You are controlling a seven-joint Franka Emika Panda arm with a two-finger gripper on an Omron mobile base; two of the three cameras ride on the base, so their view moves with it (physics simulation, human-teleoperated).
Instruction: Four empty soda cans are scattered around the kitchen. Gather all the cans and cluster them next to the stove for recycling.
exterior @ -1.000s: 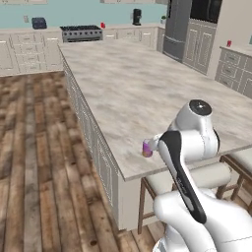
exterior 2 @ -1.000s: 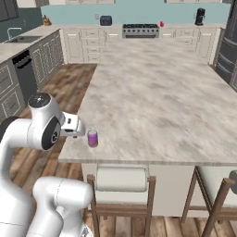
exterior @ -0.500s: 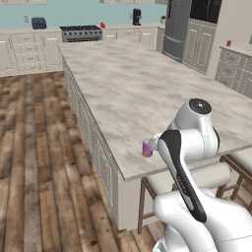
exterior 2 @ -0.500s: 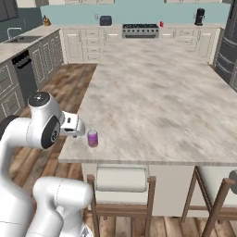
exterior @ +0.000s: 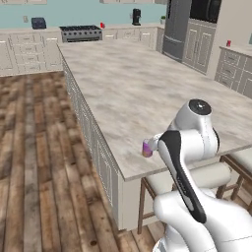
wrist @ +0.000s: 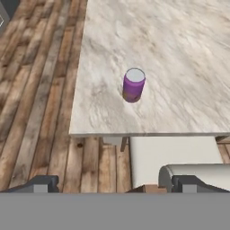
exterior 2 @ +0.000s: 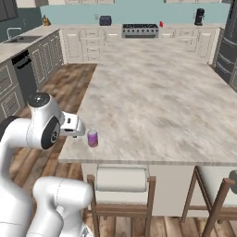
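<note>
A purple soda can (wrist: 133, 85) with a pale top stands upright near the island counter's front corner; it also appears as the purple can (exterior: 146, 148) and the purple can (exterior 2: 92, 138). My gripper (wrist: 116, 183) hovers above and in front of that corner, looking down at the can, open, its fingertips (wrist: 42, 183) wide apart with nothing between them. Far across the kitchen is the stove (exterior 2: 140, 30), with a red can (exterior 2: 161, 24) on the counter just right of it. Another red can (exterior: 229, 43) stands on the right-hand counter.
The marbled island (exterior 2: 162, 92) stretches away from me. Cushioned stools (exterior 2: 122, 178) are tucked under its near edge, one stool (wrist: 175, 152) right below the hand. Wood floor (exterior: 34, 147) runs along the island's left. A tall grey fridge (exterior: 176, 27) stands at the back right.
</note>
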